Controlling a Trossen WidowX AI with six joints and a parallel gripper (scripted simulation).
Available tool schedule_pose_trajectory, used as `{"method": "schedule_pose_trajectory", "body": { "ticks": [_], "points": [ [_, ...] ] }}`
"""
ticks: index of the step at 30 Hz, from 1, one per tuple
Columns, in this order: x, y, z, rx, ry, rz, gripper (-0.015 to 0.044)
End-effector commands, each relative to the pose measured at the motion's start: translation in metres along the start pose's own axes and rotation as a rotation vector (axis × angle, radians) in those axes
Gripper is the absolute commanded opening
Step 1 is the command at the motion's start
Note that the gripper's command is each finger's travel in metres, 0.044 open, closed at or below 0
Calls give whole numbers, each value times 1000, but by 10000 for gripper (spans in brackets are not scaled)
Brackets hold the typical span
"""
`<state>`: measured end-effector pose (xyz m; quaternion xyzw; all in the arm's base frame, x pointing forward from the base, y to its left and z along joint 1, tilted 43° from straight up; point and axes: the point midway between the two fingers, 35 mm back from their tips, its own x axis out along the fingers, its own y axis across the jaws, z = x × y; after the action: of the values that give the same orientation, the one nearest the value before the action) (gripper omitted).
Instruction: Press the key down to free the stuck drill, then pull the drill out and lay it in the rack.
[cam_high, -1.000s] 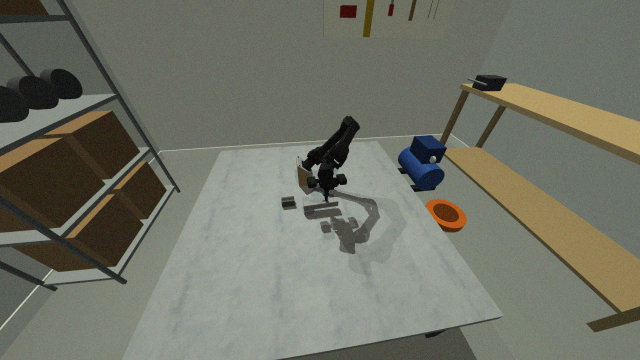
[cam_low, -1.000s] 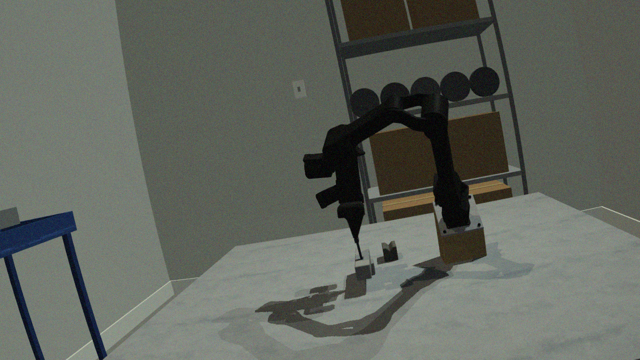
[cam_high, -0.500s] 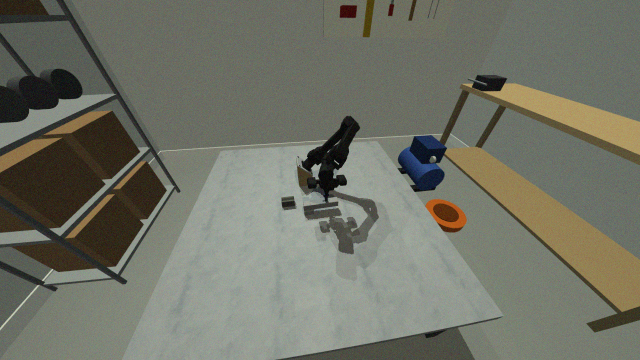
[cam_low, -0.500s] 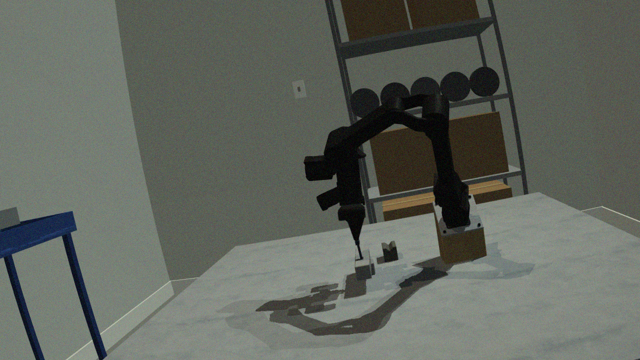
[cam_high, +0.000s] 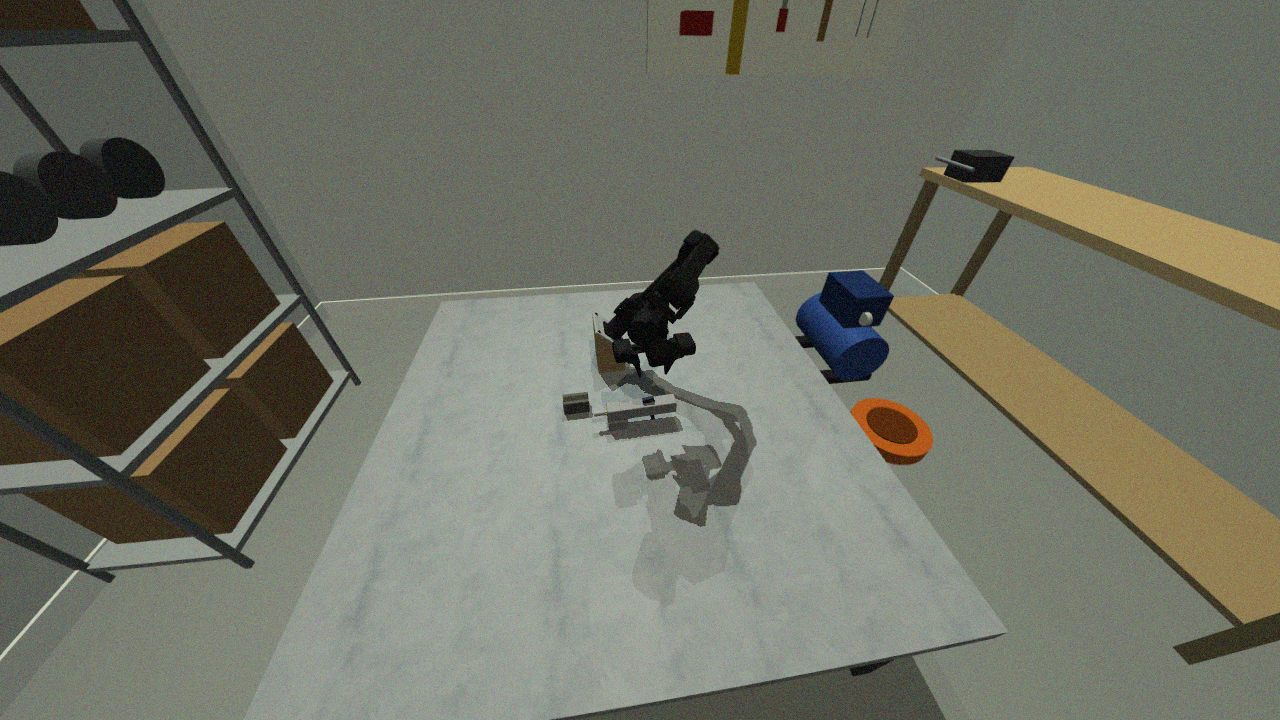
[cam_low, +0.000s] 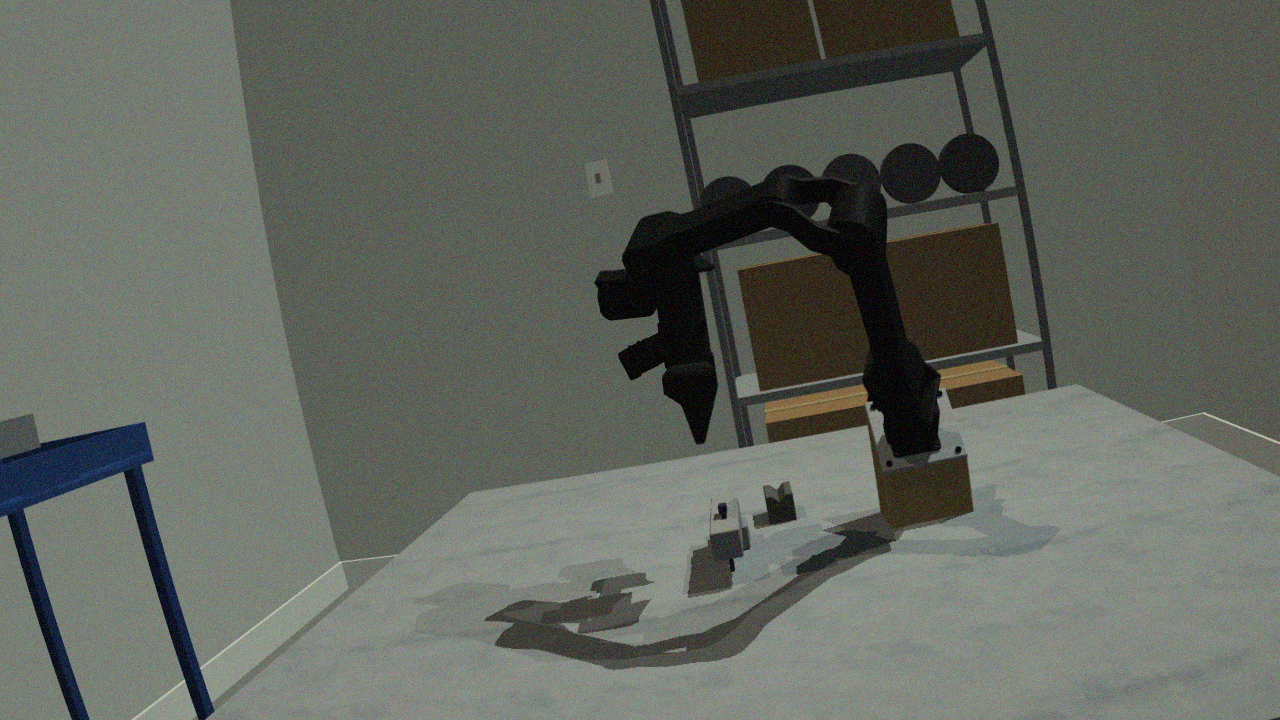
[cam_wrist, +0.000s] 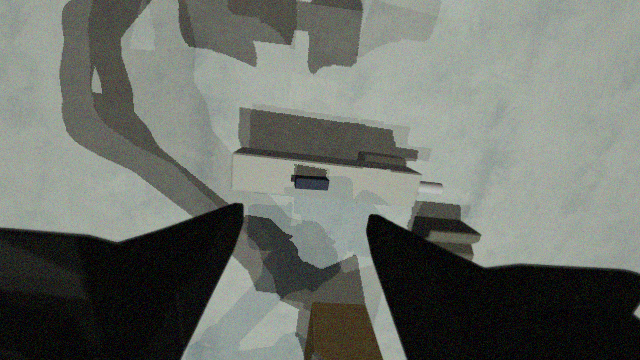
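A pale bar-shaped housing (cam_high: 626, 412) (cam_low: 726, 542) (cam_wrist: 260, 172) lies above the table, with its shadow beside it. A small dark-blue key (cam_high: 648, 401) (cam_low: 722, 509) (cam_wrist: 311, 181) stands out of its top. A short pale rod, the visible part of the drill (cam_wrist: 431, 188), sticks out of the housing's end nearer the rack; the rest is hidden inside. The rack (cam_high: 575, 404) (cam_low: 780, 506) (cam_wrist: 445, 226) is a dark V-notched block just beyond that end, with nothing in its notch. My gripper (cam_high: 653, 370) (cam_low: 700, 442) (cam_wrist: 307, 217) is open and empty, clear above the housing and key.
The wooden block (cam_high: 604, 355) (cam_low: 926, 492) (cam_wrist: 340, 330) under my arm's base stands behind the housing on the marble-patterned table (cam_high: 501, 555) (cam_low: 1074, 617). Shelving, a workbench and a blue compressor (cam_high: 841, 344) stand away from the table.
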<state>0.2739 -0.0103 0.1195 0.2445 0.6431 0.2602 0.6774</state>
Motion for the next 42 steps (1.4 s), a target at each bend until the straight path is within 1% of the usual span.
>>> {"method": "schedule_pose_trajectory", "body": {
  "ticks": [1, 3, 13, 19, 21, 42],
  "points": [
    [12, -12, 1, -116, 15, 5, 394],
    [23, -31, 4, -292, 18, 4, 440],
    [82, -120, -2, -1168, 27, 21, 440],
    [107, -151, -14, -1510, 22, 33, 440],
    [110, -155, -16, -1555, 21, 35, 440],
    [114, -154, -16, -1554, 21, 35, 440]
  ]
}}
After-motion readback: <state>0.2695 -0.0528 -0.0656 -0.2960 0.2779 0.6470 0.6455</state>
